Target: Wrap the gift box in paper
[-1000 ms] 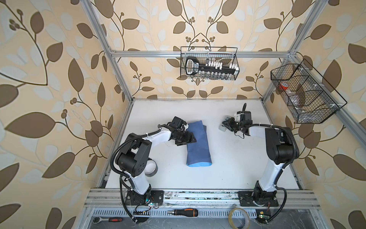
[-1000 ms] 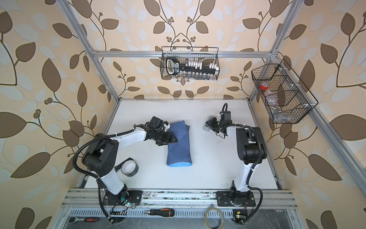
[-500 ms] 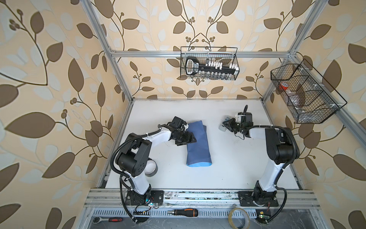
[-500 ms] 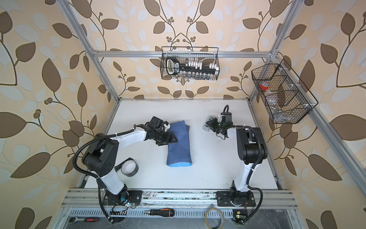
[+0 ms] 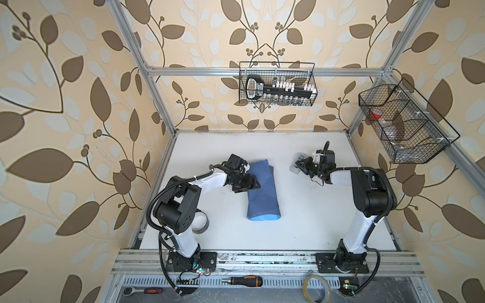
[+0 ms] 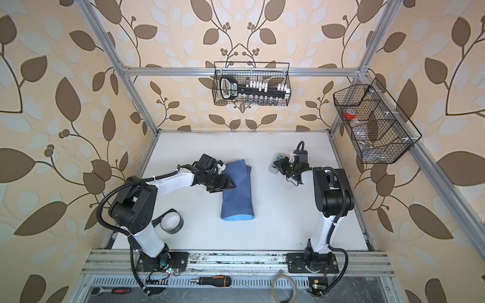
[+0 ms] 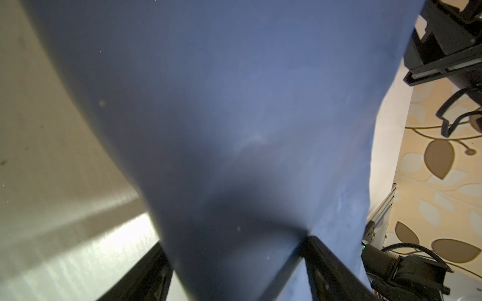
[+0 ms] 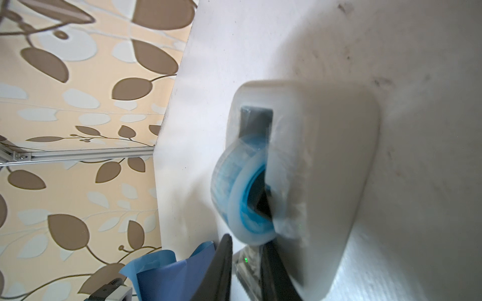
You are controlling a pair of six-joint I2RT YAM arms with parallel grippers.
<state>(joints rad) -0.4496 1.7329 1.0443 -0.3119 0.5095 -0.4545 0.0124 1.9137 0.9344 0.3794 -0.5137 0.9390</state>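
1. The paper (image 5: 263, 194) lies mid-table, folded over into a long bundle, dark face out, with its light face showing at the near end. I take the gift box to be inside, since it shows nowhere.
2. My left gripper (image 5: 254, 183) straddles the far part of that bundle, jaws spread wide with the paper between them. I cannot tell whether they squeeze it.
3. My right gripper (image 8: 246, 263) is at the tape dispenser (image 8: 326, 182), well apart from the bundle. Its fingers are nearly together, pinching what looks like the loose end of the tape (image 8: 234, 182).
4. I judge this the sealing step: the fold is held down while the tape is fetched.
5. Next I need a clean pull to free a strip, then must carry it across to the seam without it curling or sticking to my fingers.
6. The back-wall wire basket (image 5: 275, 63) holds a black tool rack with white pieces.
7. The side basket (image 5: 430, 107) has something red (image 6: 350, 113) in its far compartment and clear plastic in the nearer ones.
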